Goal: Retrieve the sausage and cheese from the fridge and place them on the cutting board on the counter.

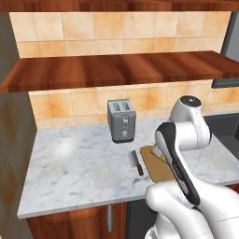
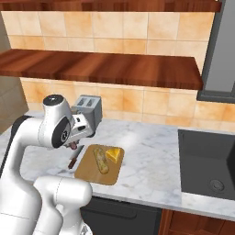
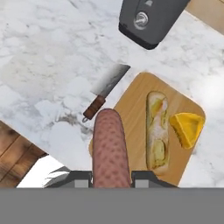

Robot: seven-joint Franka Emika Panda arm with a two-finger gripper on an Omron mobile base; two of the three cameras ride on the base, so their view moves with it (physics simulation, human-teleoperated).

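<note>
Sausage: the reddish-brown link stands up between the two finger tips in the hand view, over the near edge of the cutting board; in the right base view a small reddish bit shows under the hand.
Tool: clenched on the sausage, held above the bench by the board's left end.
Cheese: the yellow wedge lies on the cutting board, at its far right part, just beside a bread roll.
Cutting board: tan, flat on the bench; the left base view shows only its left part, the rest is behind the arm.
Bread roll: long, pale, with yellow filling, lying across the middle of the board; hidden by the arm in the left base view.
Knife: on the bench just left of the board, dark handle toward the front edge.
Toaster: grey, upright on the bench behind the board.
Bench: white-grey marble over wooden cabinets.
Sink: dark basin set in the bench, well right of the board.
</note>
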